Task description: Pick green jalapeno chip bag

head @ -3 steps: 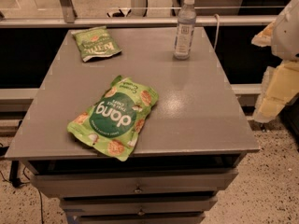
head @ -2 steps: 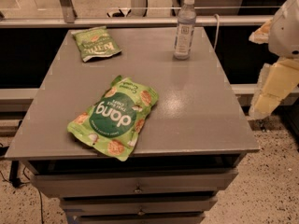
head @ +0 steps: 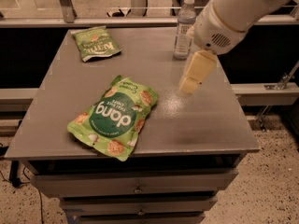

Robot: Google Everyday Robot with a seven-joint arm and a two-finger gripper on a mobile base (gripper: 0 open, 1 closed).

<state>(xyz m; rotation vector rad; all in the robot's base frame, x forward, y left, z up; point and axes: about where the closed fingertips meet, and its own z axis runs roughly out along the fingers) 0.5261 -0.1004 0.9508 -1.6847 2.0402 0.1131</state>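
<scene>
Gripper [head: 190,84], wide open, hangs above the table [head: 210,125], well apart from the green jalapeno chip bag [head: 96,43].

table [head: 201,125]: looked smooth, slightly shiny
green jalapeno chip bag [head: 96,43]: looked crinkly, dull
big pouch [head: 114,117]: looked glossy
bottle [head: 184,29]: was clear plastic
hand [head: 190,84]: smooth pale plastic, hung over the table's right side
</scene>
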